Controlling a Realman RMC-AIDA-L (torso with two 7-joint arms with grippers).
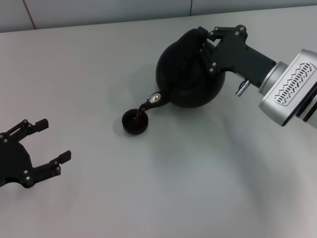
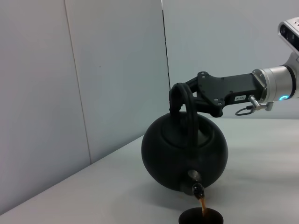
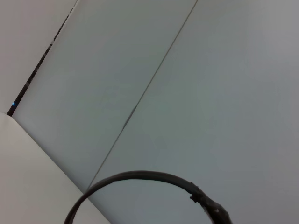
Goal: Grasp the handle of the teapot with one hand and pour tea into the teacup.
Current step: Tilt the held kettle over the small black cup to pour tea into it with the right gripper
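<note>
Teapot [image 1: 190, 74], one, round and matte black, held clear of the table [image 1: 148, 198] and tipped spout-down toward the robot's left. A thin brown stream of tea [image 2: 203, 207] runs from the short spout [image 1: 148, 105] into the teacup [image 1: 135, 122], one, which stands on the table directly below the spout tip; a dark reddish pool shows inside it. The spout and the cup's rim lie very near each other in the head view; whether they touch cannot be told.

Handle [image 2: 183, 100], one arched loop over the pot's top, clamped by the right gripper [image 1: 210, 47], which reaches in from the robot's right with its fingers closed around the loop. The left gripper [image 1: 49, 141], fingers spread wide and holding nothing, sits well apart from the cup, low on the robot's left.

Risks, as judged: the cup is far smaller than the pot, so further tilt could overfill it or throw the stream past the rim; a lowered spout could knock the unheld cup; the pot could swing in the grip and shift the stream.
</note>
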